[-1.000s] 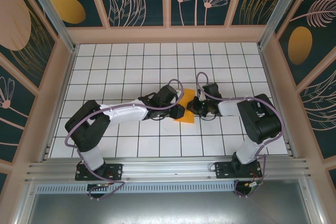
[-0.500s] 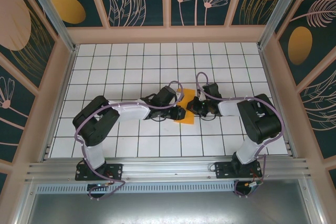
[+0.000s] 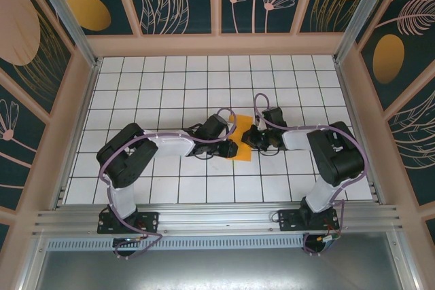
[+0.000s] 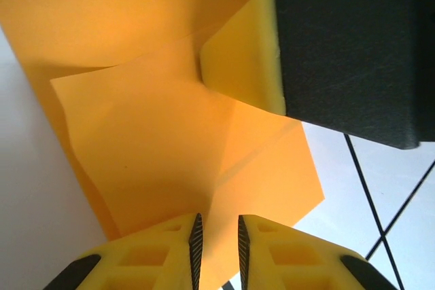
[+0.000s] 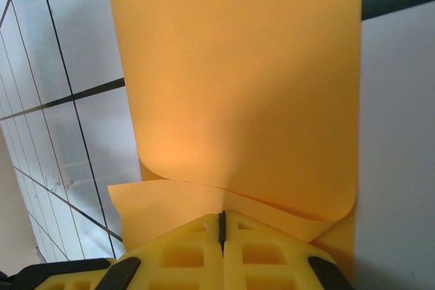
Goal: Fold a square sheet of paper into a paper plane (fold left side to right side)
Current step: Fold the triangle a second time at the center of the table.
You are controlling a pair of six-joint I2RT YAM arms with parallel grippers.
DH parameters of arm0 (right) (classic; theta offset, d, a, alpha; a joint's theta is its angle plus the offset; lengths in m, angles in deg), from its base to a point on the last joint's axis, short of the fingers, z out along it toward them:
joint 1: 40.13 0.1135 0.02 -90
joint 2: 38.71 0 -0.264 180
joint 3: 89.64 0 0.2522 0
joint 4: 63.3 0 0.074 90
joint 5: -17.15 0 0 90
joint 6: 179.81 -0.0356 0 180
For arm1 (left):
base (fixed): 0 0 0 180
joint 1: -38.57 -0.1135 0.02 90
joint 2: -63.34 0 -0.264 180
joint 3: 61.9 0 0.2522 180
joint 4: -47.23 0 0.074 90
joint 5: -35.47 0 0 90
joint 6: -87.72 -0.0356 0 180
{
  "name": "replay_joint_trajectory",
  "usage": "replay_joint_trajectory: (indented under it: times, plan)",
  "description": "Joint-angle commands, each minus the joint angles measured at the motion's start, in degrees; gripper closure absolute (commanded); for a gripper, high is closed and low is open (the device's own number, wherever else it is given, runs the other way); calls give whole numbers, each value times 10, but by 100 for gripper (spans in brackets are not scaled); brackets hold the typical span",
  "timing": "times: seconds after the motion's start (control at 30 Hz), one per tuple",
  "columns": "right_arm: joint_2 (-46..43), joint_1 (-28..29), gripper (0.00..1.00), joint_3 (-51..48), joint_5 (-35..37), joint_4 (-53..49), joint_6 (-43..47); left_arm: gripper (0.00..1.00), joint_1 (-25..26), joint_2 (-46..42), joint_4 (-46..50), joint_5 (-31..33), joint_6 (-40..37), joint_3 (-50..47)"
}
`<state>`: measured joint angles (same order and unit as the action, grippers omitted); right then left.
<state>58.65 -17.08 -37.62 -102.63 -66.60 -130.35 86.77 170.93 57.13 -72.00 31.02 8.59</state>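
Curling, creased orange paper [image 4: 156, 134] | left end effector [image 4: 217, 227] ajar | right end effector [image 5: 221, 216] pinching it

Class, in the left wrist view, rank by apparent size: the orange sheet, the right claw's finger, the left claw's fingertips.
Largest: orange sheet.
Then right claw's finger.
Smallest: left claw's fingertips, cropped by the frame.
Both claws sit near the camera, so true sizes are unsure.

The white tiled table [image 3: 136, 100] carries the orange sheet of paper [image 3: 245, 151].
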Motion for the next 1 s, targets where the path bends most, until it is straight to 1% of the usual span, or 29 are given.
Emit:
replay_joint_trajectory:
  times: [0.0,0.4,0.47,0.6,0.8,0.97]
  plan:
    - [17,3,100,0,28,-53,15,75,-3,11,1,18,1,-7]
    - [13,3,100,1,24,-48,20,77,-3,23,2,23,1,-7]
    - [9,3,100,3,16,-41,24,78,-3,27,3,24,2,-22]
    - [-22,4,100,5,13,-25,29,81,-3,30,1,24,5,-35]
    - [-111,4,100,-21,28,-28,35,86,-2,33,-1,25,5,-50]
    - [-123,33,100,-66,25,12,3,87,-1,34,5,35,2,-52]
